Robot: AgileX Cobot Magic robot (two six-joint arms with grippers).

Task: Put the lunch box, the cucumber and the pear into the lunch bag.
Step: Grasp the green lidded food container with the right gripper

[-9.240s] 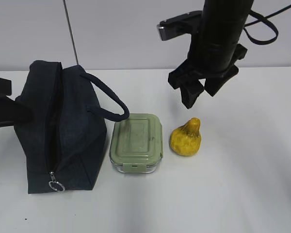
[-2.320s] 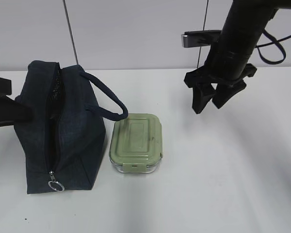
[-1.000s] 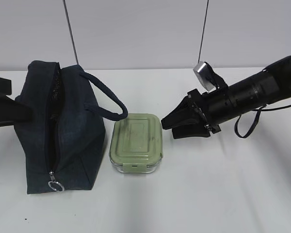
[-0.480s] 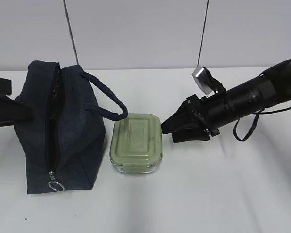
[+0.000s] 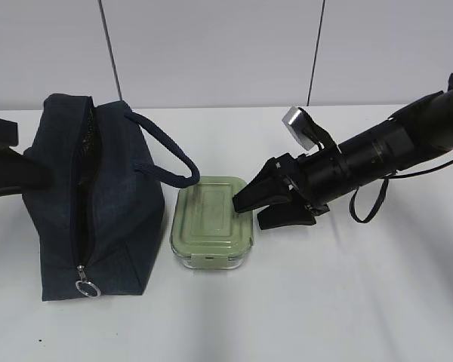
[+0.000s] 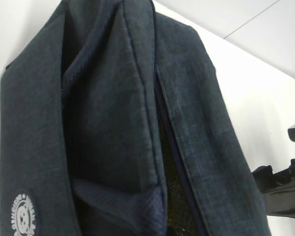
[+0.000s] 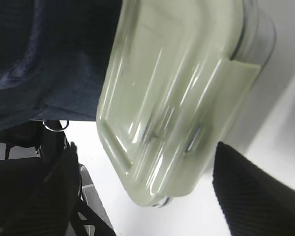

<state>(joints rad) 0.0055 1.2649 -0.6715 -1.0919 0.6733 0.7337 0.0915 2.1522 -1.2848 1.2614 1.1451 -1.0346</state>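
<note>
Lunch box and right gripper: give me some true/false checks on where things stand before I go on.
1. The right gripper is open around the lunch box's right end. True.
2. The lunch box is off the table. False: it rests on the table.
3. The bag's zipper is open. True.
4. The pear lies beside the lunch box. False: no pear is in view.
5. The box's lid is off. False: the green lid is on.

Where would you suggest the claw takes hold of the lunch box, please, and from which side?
Probably across the height of the lunch box, one finger over the lid and the other low against its right side, coming in low from its right end. It lies flat, and the open right claw already straddles that end.
</note>
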